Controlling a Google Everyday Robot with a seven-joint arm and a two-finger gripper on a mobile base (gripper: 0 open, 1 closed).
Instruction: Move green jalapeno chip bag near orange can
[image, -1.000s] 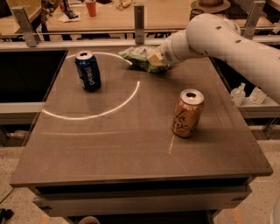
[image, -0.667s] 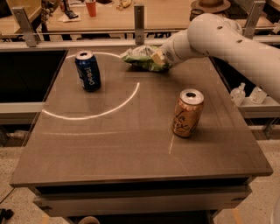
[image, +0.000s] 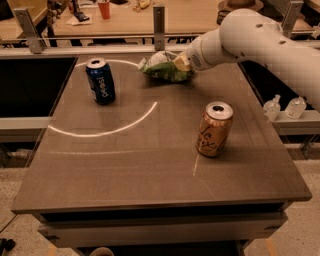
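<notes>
Looking at the bench (image: 150, 170) from the front: the green jalapeno chip bag (image: 161, 69) lies at the far edge, a bit right of centre, crumpled, with green and white foil showing. I can't read any print on it.

The pincer (image: 181, 63) is right at the bag's right end and touching it, with the white arm (image: 250, 35) coming in from the upper right. The pincer is clamped on the bag.

The orange can (image: 214, 130) stands upright on the right half of the bench, nearer me and well apart from the bag. Its dark cursive script starts with "La"; the rest isn't legible. The top is silver with the opening visible.

A blue can (image: 100, 81) stands upright at far left. Its white lettering runs vertically and reads as "pepsi".

A thin white arc (image: 125, 127) curves across the bench surface between the blue can and the bag.

Off the bench, two small clear bottles (image: 272, 107) sit on a ledge to the right, and there's a red cup (image: 104, 9) on the table behind.
</notes>
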